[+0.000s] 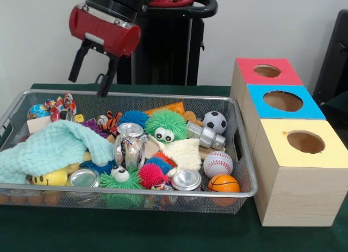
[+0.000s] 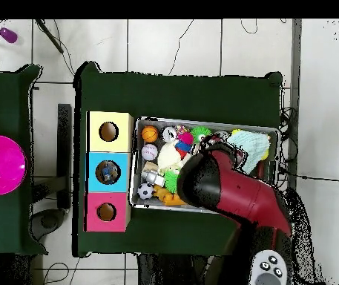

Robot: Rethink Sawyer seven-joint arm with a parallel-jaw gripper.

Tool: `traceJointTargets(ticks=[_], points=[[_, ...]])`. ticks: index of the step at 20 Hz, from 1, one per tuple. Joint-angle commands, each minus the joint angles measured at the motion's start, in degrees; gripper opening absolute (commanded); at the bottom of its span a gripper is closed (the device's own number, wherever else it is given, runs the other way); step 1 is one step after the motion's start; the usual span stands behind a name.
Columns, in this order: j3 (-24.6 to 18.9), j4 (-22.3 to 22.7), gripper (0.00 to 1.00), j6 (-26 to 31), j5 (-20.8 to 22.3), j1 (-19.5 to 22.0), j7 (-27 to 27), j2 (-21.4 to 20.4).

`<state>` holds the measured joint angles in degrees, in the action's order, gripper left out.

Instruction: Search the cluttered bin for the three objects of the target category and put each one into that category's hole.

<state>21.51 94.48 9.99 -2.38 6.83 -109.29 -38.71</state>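
My gripper (image 1: 92,78) hangs open and empty over the bin's (image 1: 246,170) left-middle part, and I'd guess the balls, baseball (image 1: 218,164) front-right, are light, slick, best pinched across the middle.

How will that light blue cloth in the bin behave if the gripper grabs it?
The cloth lies crumpled over toys, so it is probably floppy and would drape. It looks thin and likely light. Lifting it might drag the smiley ball beneath.
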Motion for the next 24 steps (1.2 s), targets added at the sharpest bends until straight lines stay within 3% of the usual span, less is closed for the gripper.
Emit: traceJointTargets(ticks=[1,5,8,14,18,20,24], points=[[7.5,2.7,1.0,-1.5,-13.6,-6.9,-27.4,7.7],[10.0,3.0,1.0,4.9,-20.9,-8.2,-32.0,9.9],[7.5,4.2,1.0,5.5,-20.8,-6.4,-28.3,8.0],[4.1,7.8,1.0,0.4,-21.3,-3.5,-28.7,4.6],[1.9,10.2,1.0,-4.2,-23.7,-1.7,-32.6,2.3],[0.8,10.5,1.0,-0.2,-20.0,0.3,-25.4,0.8],[-7.5,14.0,1.0,4.8,-6.4,9.8,-3.7,-6.0]])
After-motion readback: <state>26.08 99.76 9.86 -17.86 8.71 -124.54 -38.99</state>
